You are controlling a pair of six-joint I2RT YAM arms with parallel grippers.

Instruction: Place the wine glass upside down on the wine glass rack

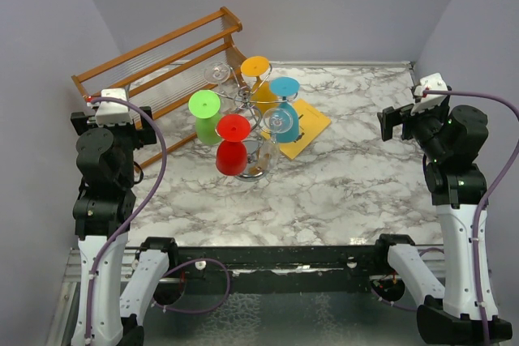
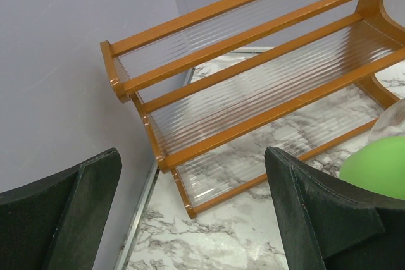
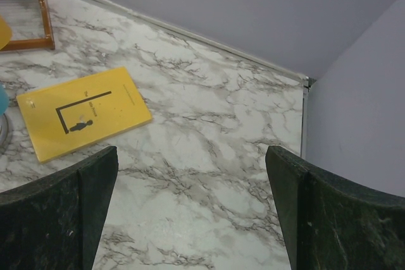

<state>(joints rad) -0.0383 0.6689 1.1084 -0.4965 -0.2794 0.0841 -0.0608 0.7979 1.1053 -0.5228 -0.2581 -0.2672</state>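
Standing clear of left claw (image 2: 193,156), right claw (image 3: 192,153): wine glass rack (image 1: 244,100).

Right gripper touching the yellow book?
Apart. The top external view shows the right gripper well off to the side of the yellow book, with bare marble table between them.

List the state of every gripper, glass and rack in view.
Left gripper: open, empty.
Right gripper: open, empty.
Wine glass rack: upright, loaded.
Red wine glass: hanging upside down.
Green wine glass: hanging upside down.
Orange wine glass: hanging upside down.
Blue wine glass: hanging upside down.
Yellow book: closed, flat.
Wooden shelf rack: upright.
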